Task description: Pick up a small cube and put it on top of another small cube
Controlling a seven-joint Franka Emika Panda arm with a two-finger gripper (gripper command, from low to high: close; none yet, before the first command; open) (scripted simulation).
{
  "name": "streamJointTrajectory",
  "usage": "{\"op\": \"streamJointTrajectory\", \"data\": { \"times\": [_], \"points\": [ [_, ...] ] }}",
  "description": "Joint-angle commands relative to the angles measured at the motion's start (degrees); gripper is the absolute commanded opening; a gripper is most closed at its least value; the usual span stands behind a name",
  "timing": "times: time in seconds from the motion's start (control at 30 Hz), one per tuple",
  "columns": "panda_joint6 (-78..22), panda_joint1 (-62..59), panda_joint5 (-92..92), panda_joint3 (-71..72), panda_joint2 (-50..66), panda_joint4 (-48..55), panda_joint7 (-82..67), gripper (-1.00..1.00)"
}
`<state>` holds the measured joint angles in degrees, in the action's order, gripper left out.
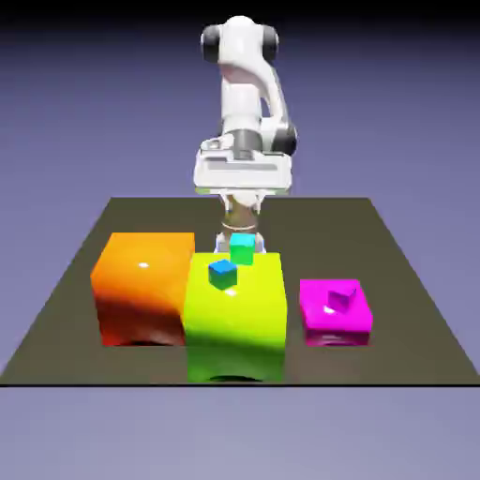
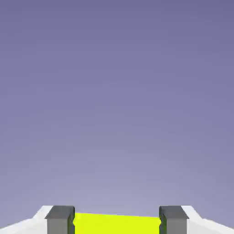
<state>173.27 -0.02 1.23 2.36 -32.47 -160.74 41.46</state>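
In the hand view the big lime block, plain yellow, shows in the gap between my two grey fingertips, beyond them. My gripper (image 2: 117, 223) is open and empty. The exterior view places my gripper (image 1: 241, 228) high above the blocks, with no small cube in it. A small cube (image 1: 341, 297), magenta-purple, sits on top of a flat magenta block (image 1: 323, 319) toward the exterior view's right, well apart from the gripper.
A big lime block (image 1: 234, 323) stands at the front middle with a small blue cube (image 1: 223, 273) on it. A small teal cube (image 1: 243, 248) shows at its back edge, well below the gripper. A big orange block (image 1: 141, 286) adjoins on the exterior view's left.
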Motion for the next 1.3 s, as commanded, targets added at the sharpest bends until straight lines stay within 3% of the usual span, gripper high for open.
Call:
{"op": "streamJointTrajectory", "data": {
  "times": [0.0,0.43,1.0,1.27],
  "points": [
    [-0.1,1.4,2.5,0.2,0.6,0.0,-1.1,0.00],
    [-1.3,19.5,34.9,2.6,8.0,-0.7,-14.9,0.00],
    [2.2,53.4,77.2,-10.9,18.4,-3.6,-29.5,0.00],
    [6.9,69.9,88.7,-26.6,21.7,-6.0,-31.0,0.00]
  ]
}}
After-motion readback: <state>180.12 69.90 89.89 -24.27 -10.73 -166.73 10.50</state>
